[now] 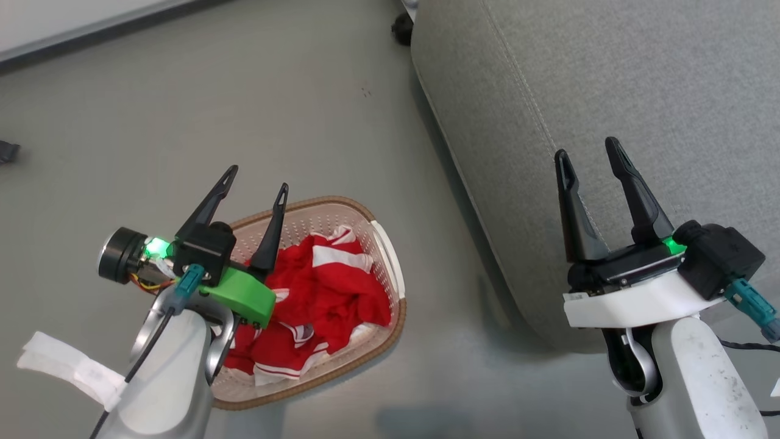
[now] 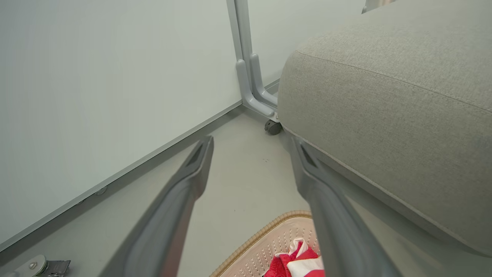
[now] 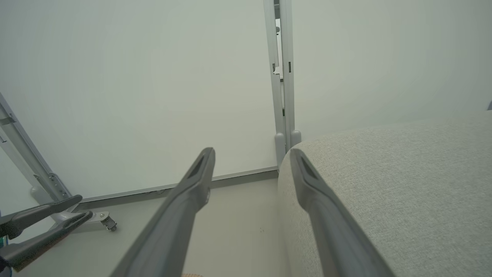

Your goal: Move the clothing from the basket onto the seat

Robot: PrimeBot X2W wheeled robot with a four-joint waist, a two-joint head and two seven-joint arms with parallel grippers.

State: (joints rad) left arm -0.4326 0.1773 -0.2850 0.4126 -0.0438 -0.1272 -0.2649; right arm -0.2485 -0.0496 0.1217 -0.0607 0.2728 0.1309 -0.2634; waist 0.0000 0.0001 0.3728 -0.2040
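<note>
Head view puts the basket (image 1: 341,202) on the floor, the clothing (image 1: 326,289) heaped inside it and the seat (image 1: 609,79) just right of it. The left hand (image 1: 259,177) hovers over the basket's left rim, fingers spread wide and empty, so it is much the nearer. The right hand (image 1: 585,146), equally wide and empty, hangs well right of the basket.

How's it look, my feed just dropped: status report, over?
Left claw open, empty, by basket. Right claw open, empty, by seat. Clothing in basket. Nothing seen blocking the way.
</note>
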